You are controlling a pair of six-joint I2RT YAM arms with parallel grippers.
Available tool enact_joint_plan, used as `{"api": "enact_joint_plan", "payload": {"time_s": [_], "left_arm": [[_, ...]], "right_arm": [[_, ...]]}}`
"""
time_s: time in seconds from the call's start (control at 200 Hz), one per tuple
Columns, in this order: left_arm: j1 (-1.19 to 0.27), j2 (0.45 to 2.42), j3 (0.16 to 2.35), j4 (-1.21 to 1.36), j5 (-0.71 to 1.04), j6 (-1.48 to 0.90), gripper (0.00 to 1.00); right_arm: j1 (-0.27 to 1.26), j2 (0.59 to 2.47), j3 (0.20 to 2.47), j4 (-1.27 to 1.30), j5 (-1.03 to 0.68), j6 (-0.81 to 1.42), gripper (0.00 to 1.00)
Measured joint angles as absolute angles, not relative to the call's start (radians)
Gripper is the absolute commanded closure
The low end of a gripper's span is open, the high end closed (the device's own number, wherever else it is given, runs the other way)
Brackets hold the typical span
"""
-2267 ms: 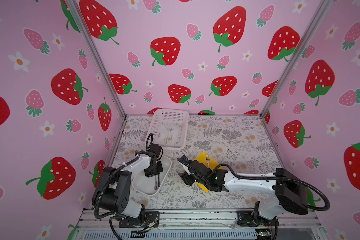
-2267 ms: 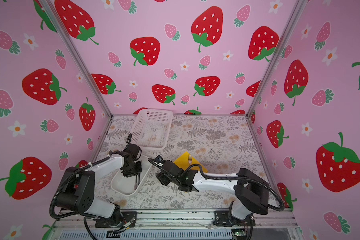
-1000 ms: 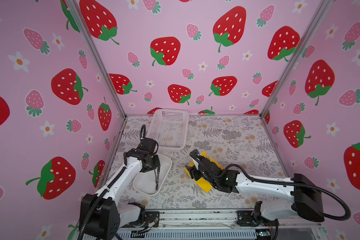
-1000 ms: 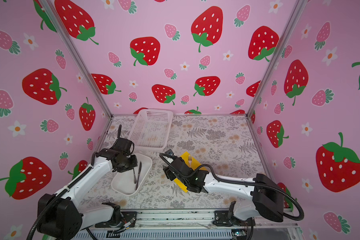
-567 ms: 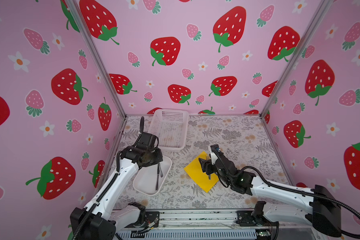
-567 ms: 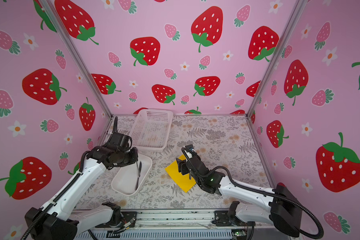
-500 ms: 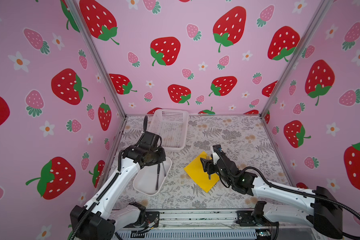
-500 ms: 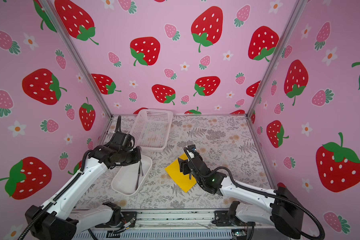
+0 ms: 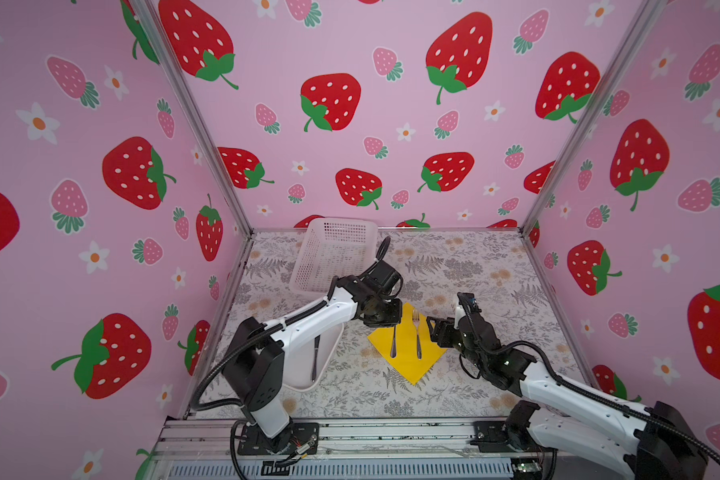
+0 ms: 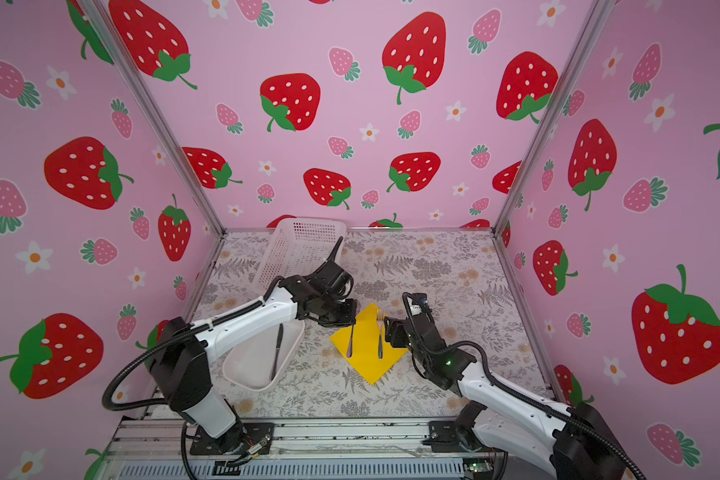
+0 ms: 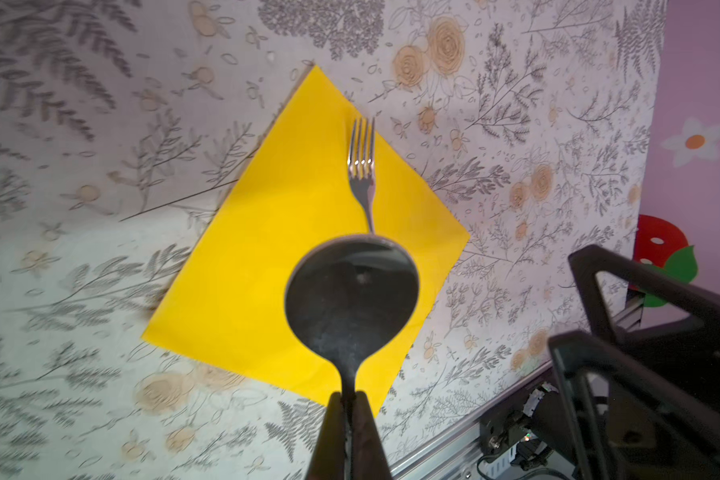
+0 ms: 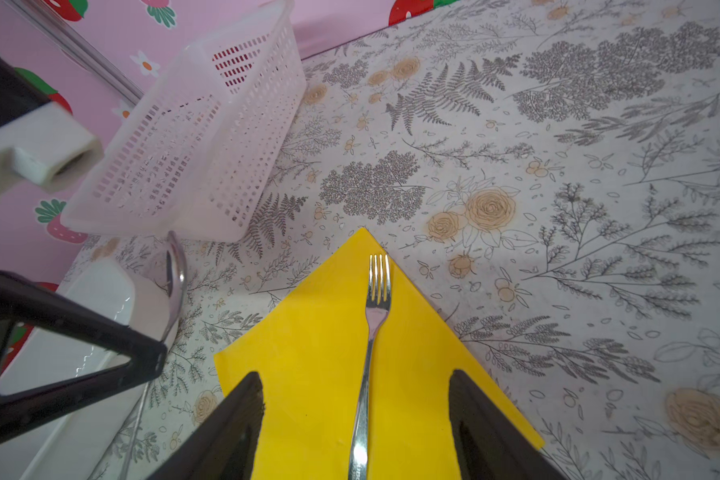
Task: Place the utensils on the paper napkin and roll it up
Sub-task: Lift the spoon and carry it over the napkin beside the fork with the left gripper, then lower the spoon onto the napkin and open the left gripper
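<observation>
Top views both show a white tray on the floral worktop, well to the left of the paper napkin, with a knife lying lengthwise in it. A white perforated basket stands farther back, also left of the napkin and apart from it. The left fingers hang over the napkin's left far edge. The left wrist view shows them pressed together on the neck of a spoon, just under its round bowl. In both top views the spoon's handle shows against the napkin's left half, running alongside the fork. Whether it touches the paper cannot be told. The napkin itself lies flat and unrolled as a yellow diamond, one corner pointing to the back wall. On its right half rests the fork, tines toward that far corner and handle toward the near one. The right fingers sit just at the napkin's right edge. In the right wrist view they are spread wide apart and grip nothing, with the fork's handle lying on the paper between them.
</observation>
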State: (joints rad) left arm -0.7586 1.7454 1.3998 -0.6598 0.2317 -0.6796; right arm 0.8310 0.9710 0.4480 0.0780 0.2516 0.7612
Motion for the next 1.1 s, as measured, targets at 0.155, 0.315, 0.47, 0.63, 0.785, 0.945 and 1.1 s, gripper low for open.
{"api": "enact_joint_plan", "payload": {"time_s": [0.155,0.315,0.47,0.63,0.785,0.945,1.1], "left_arm": [[-0.765,1.903,1.504,-0.648,0.238,-0.706,1.00],[-0.763,2.000,1.525,-0.636,0.250,-0.739,1.00],[-0.763,2.070,1.530,-0.610,0.278,-0.774,1.00],[-0.763,2.116,1.542,-0.595,0.289,-0.801,1.00],[-0.763,2.124,1.555,-0.590,0.289,-0.814,0.99],[-0.763,2.133,1.585,-0.580,0.289,-0.820,0.99],[-0.764,2.135,1.587,-0.582,0.289,-0.824,0.98]], "right_arm": [[0.782,0.973,0.422,0.062,0.181,0.782,0.28],[0.740,0.982,0.395,0.060,0.125,0.793,0.28],[0.712,0.990,0.373,0.064,0.080,0.794,0.28],[0.694,1.008,0.367,0.070,0.048,0.793,0.27],[0.681,1.039,0.367,0.088,0.021,0.793,0.28],[0.673,1.069,0.367,0.093,-0.003,0.791,0.27],[0.669,1.088,0.367,0.102,-0.018,0.788,0.27]]}}
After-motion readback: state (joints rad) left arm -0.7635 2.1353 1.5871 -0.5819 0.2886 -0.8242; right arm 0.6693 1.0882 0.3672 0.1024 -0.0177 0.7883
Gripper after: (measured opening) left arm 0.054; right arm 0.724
